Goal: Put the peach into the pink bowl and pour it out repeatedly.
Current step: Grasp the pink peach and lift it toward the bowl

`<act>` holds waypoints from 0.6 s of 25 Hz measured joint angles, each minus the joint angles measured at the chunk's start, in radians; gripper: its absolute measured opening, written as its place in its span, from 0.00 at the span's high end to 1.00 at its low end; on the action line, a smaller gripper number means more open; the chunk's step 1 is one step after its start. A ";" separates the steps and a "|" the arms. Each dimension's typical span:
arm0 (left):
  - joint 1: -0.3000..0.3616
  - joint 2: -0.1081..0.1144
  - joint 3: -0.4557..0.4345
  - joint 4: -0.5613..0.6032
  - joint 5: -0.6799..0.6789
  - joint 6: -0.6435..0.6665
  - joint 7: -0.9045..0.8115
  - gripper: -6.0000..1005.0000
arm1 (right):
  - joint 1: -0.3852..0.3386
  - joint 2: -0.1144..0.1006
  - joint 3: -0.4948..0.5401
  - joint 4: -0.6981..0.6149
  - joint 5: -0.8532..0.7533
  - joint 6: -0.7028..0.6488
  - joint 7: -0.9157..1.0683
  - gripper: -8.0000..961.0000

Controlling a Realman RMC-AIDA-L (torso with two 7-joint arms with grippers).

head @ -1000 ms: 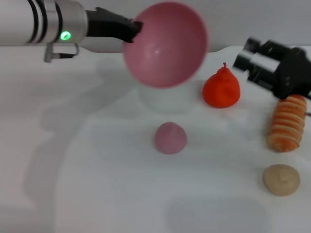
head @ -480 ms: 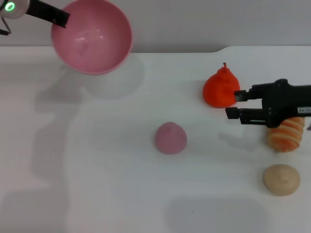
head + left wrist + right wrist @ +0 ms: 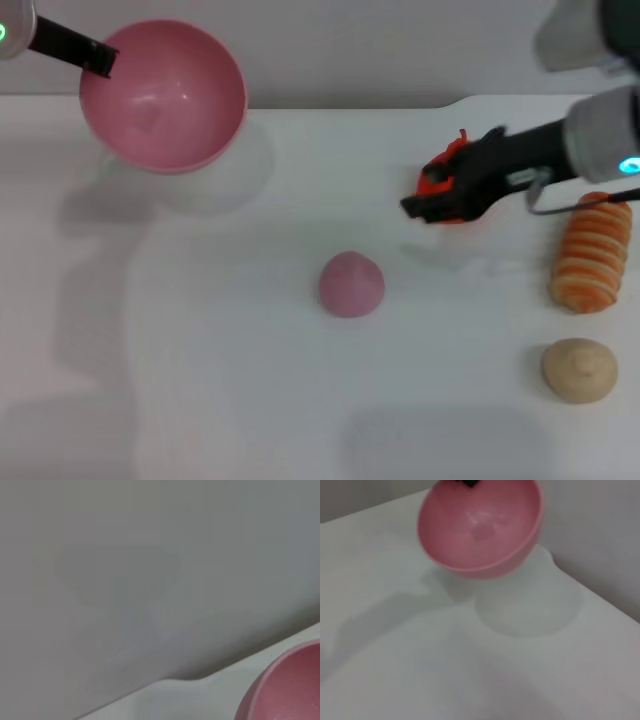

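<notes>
The pink bowl [image 3: 163, 95] hangs above the table's far left, empty, its opening tilted toward the head camera. My left gripper [image 3: 92, 57] is shut on its rim from the upper left. The bowl also shows in the right wrist view [image 3: 480, 525], and its edge shows in the left wrist view [image 3: 290, 687]. The peach [image 3: 351, 284] lies alone on the white table near the middle, well to the right of the bowl. My right gripper [image 3: 425, 198] hovers in front of the orange-red pear, up and to the right of the peach. It is open and holds nothing.
An orange-red pear [image 3: 437, 181] stands behind my right gripper, mostly hidden by it. At the right, a striped spiral bread [image 3: 590, 255] lies on the table with a beige bun [image 3: 579, 370] in front of it. The table's back edge meets a grey wall.
The left arm carried the bowl from above the table's middle to the far left. The right gripper swung in leftward, now in front of the pear. The peach stayed put.
</notes>
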 joint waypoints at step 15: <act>0.034 -0.010 0.062 -0.010 -0.024 -0.019 -0.008 0.94 | 0.091 0.006 -0.231 0.272 0.047 0.224 -0.001 0.48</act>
